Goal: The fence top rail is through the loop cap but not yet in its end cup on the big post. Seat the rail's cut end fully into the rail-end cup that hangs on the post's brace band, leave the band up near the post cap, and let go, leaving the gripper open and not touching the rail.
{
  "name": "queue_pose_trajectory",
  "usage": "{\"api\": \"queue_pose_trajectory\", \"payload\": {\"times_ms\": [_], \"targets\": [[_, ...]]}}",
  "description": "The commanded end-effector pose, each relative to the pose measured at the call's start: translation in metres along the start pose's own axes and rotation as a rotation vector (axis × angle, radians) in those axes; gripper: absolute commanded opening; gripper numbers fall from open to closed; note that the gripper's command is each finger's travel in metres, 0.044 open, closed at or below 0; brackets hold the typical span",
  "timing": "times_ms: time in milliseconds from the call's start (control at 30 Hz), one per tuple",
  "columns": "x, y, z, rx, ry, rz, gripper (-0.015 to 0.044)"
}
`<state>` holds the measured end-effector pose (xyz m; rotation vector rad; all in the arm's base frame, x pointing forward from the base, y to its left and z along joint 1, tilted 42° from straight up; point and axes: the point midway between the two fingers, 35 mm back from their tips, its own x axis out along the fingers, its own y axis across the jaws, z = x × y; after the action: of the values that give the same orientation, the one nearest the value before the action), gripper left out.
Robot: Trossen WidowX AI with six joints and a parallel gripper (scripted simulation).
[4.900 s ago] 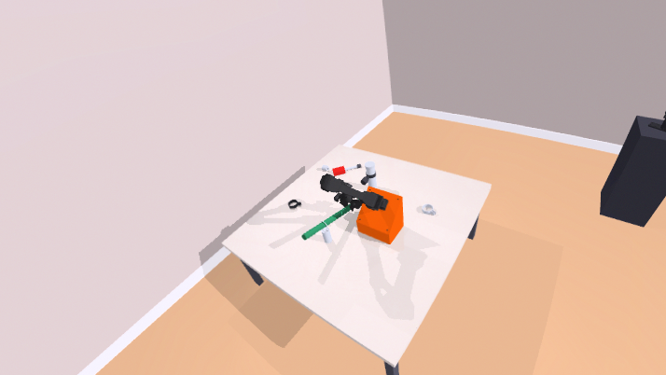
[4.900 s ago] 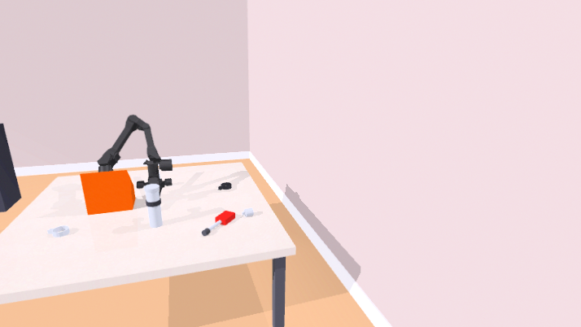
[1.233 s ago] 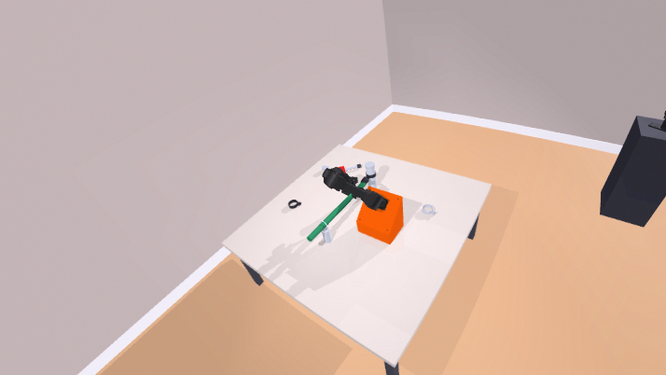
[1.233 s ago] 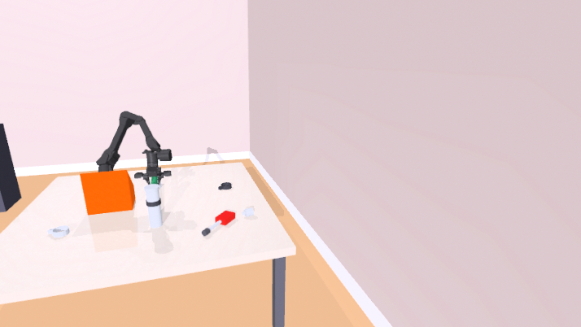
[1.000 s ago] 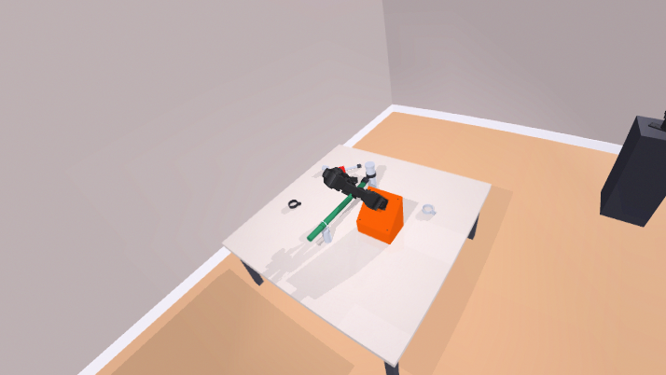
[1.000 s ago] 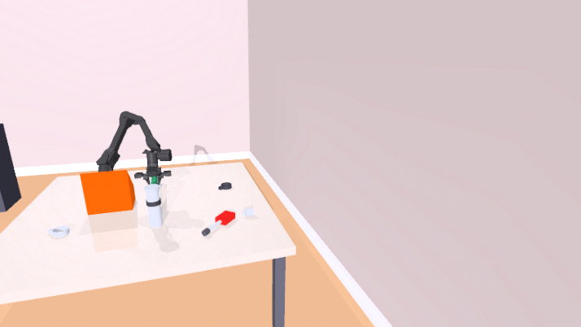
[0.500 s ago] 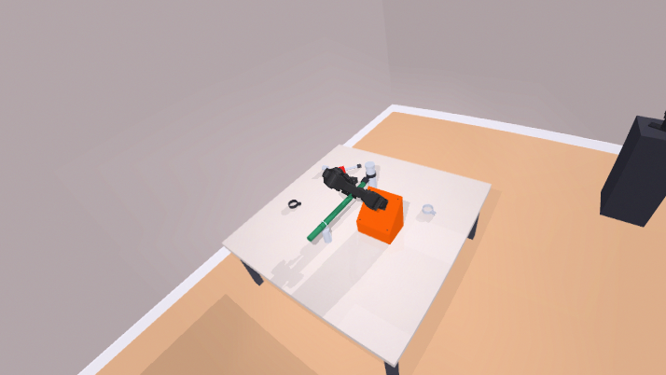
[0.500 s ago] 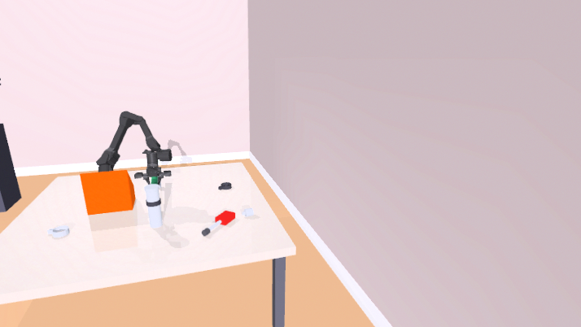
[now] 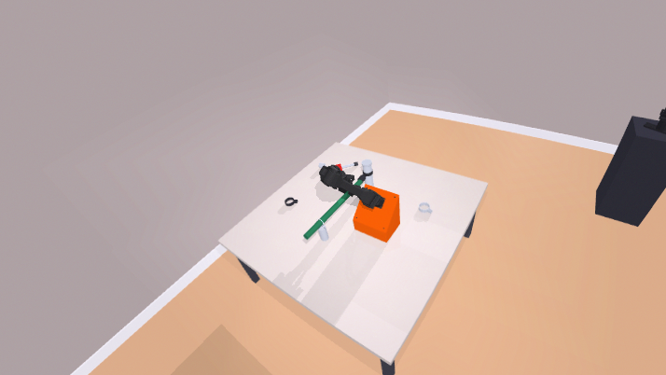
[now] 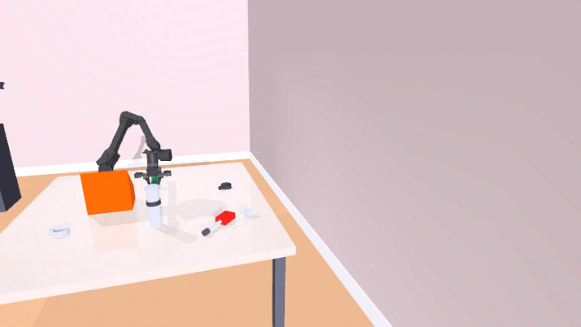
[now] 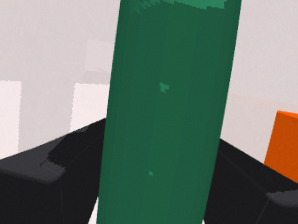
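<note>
Gripper [image 9: 346, 185] clamped on the green rail [image 9: 328, 215], holding it near the post [image 9: 367, 168]; in the wrist view the rail [image 11: 169, 129] fills the frame between the two black fingers. Landmark: the post. The rail runs from just beside the post out toward the small white stand with the loop cap [image 9: 323, 231], well away from the post; its far end pokes past that cap. The dark band [image 10: 153, 202] sits around the middle of the post in the exterior view, not near its top, as far as I can tell. The cup itself is too small to make out, so can't tell if the cut end is in it; judging by the top view the end is touching or just at the post.

Step in hand: push the rail endwise toward the post into the cup. To do it well, keep the rail in line with the loop cap, push straight along its axis, no sideways lever on the post, don't drag the band down. Release only after the end bottoms out, then back off. The orange block [image 9: 377, 215] is close to the post, so watch wrist clearance.
</note>
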<state>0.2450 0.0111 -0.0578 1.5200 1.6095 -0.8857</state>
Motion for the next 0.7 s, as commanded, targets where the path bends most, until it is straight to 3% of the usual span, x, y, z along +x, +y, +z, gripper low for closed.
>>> {"api": "queue_pose_trajectory", "payload": {"times_ms": [0, 667], "targets": [[-0.0026, 0.0011, 0.0041, -0.001, -0.011, 0.004, 0.0000], [-0.0053, 0.0023, 0.0077, -0.001, -0.012, 0.005, 0.0000]]}}
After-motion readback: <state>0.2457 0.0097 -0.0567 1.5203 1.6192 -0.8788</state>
